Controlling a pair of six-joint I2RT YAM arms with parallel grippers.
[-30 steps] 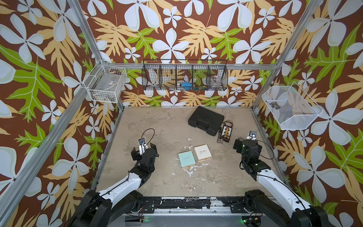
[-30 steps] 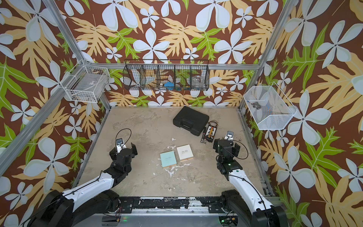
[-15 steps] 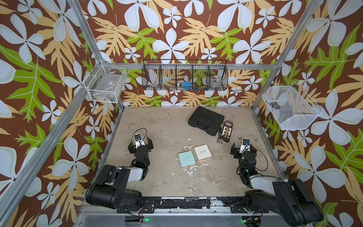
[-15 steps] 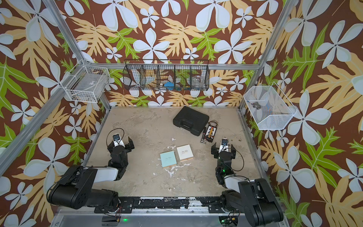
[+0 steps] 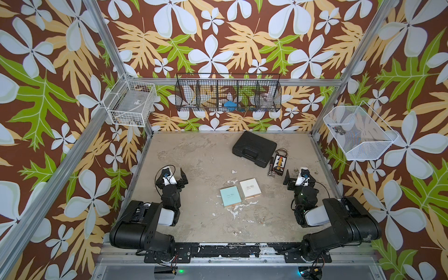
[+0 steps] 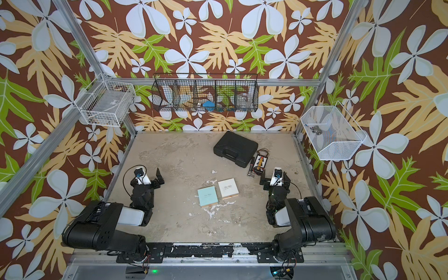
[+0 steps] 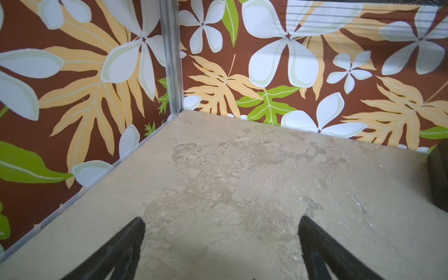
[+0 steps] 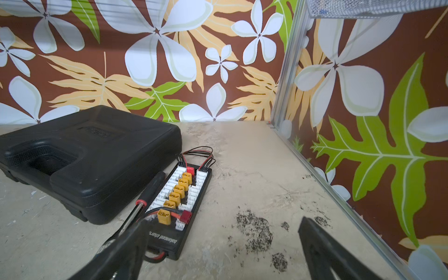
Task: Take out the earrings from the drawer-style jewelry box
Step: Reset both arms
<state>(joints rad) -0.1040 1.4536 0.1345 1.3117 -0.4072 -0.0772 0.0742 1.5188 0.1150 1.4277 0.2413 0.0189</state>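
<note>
Nearest the front rail, both arms sit folded on the desk [image 5: 194,155], left and right of its middle. Between them, close to the front edge, the earrings [image 5: 234,233] show in both top views as tiny pale-golden specks lying loose on the bare surface. Some are near the rail and some a little farther back toward the right arm, all outside the boxes and too small to make out in detail.

Just beyond the specks and some white chipped patches lie two small square boxes side by side, nearly touching: a teal box [image 5: 230,196] and a white box [image 5: 250,188]. Both lie flat and look shut from above.

Level with them, the left pincer [image 5: 173,174] stands wide and holds nothing; the left wrist view shows its dark fingers [image 7: 121,252] spread over bare desk. The right pincer [image 5: 299,177] is also spread wide and empty, just beside a charger board [image 8: 184,201] with yellow plugs.

A thin tool [image 8: 148,196] lies along the board, and a black case [image 5: 254,148] rests behind it.

On the walls hang a white wire basket [image 5: 129,104], a black wire basket [image 5: 228,95] and a white mesh basket [image 5: 358,132].
</note>
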